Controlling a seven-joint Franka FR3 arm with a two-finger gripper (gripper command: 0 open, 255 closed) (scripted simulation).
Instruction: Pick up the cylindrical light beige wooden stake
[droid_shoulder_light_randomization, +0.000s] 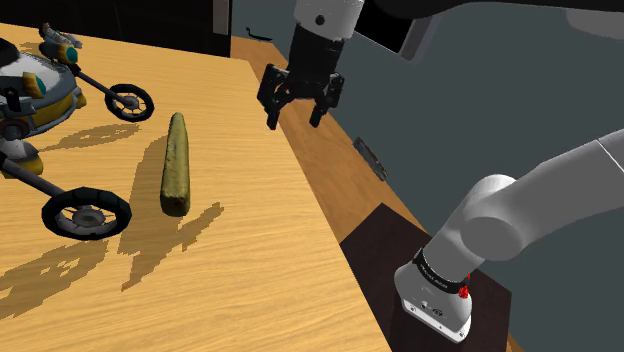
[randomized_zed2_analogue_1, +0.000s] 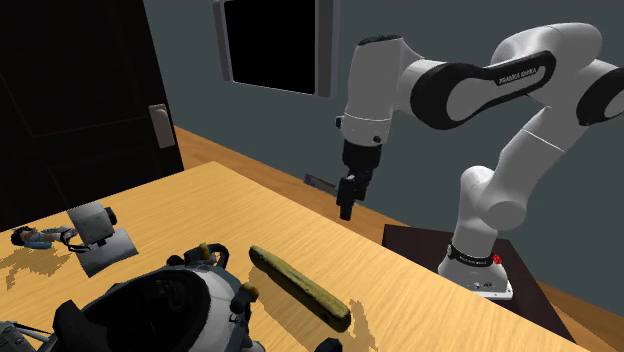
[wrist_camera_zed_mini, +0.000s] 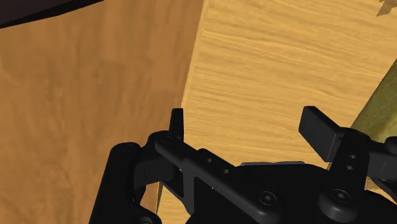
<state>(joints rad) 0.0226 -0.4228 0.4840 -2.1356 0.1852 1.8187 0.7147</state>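
Note:
The stake (droid_shoulder_light_randomization: 176, 163) is a long, tapered, olive-tan rod lying flat on the wooden table (droid_shoulder_light_randomization: 250, 250), its pointed end toward the far side. It shows again in the second exterior view (randomized_zed2_analogue_1: 298, 284) and as a sliver beside one finger in the wrist view (wrist_camera_zed_mini: 380, 108). My black gripper (droid_shoulder_light_randomization: 296, 113) hangs open in the air above the table's edge, to the shoulder view's right of the stake and apart from it. From the second exterior view the gripper (randomized_zed2_analogue_1: 347, 206) is well above the table. Nothing lies between the fingers (wrist_camera_zed_mini: 321, 130).
A wheeled grey machine with black tyres (droid_shoulder_light_randomization: 88, 212) sits at the shoulder view's left, close to the stake. A small grey box (randomized_zed2_analogue_1: 98, 235) rests farther back. The table edge (droid_shoulder_light_randomization: 320, 215) drops to the floor beside the dark stand (droid_shoulder_light_randomization: 400, 260). A dark door (randomized_zed2_analogue_1: 90, 100) stands behind.

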